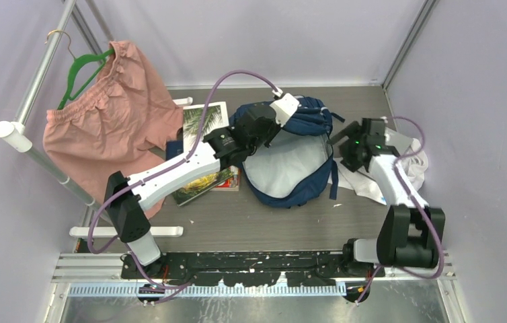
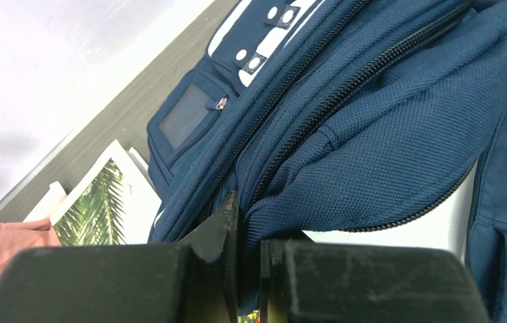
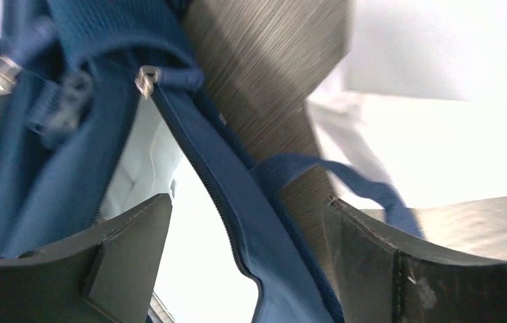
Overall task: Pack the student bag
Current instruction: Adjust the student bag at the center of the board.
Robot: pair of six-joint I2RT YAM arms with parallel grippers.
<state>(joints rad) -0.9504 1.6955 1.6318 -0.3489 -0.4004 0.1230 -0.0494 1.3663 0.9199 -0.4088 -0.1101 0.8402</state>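
The student bag (image 1: 291, 158) lies in the middle of the table with its main compartment unzipped, showing pale grey lining (image 1: 288, 168). My left gripper (image 1: 264, 129) is at the bag's upper left rim. In the left wrist view this gripper (image 2: 249, 225) is shut on a fold of the navy fabric (image 2: 385, 134) beside the zipper. My right gripper (image 1: 346, 145) is at the bag's right edge. Seen from the right wrist, this gripper (image 3: 247, 202) is open, and the bag's zippered rim (image 3: 237, 195) runs between its fingers (image 3: 130, 249) without being clamped.
Books with a palm-leaf cover (image 1: 204, 131) lie left of the bag, partly under my left arm. Pink shorts (image 1: 109, 128) hang on a green hanger (image 1: 79, 74) from the rail at the left. A white cloth (image 1: 412, 168) lies under my right arm.
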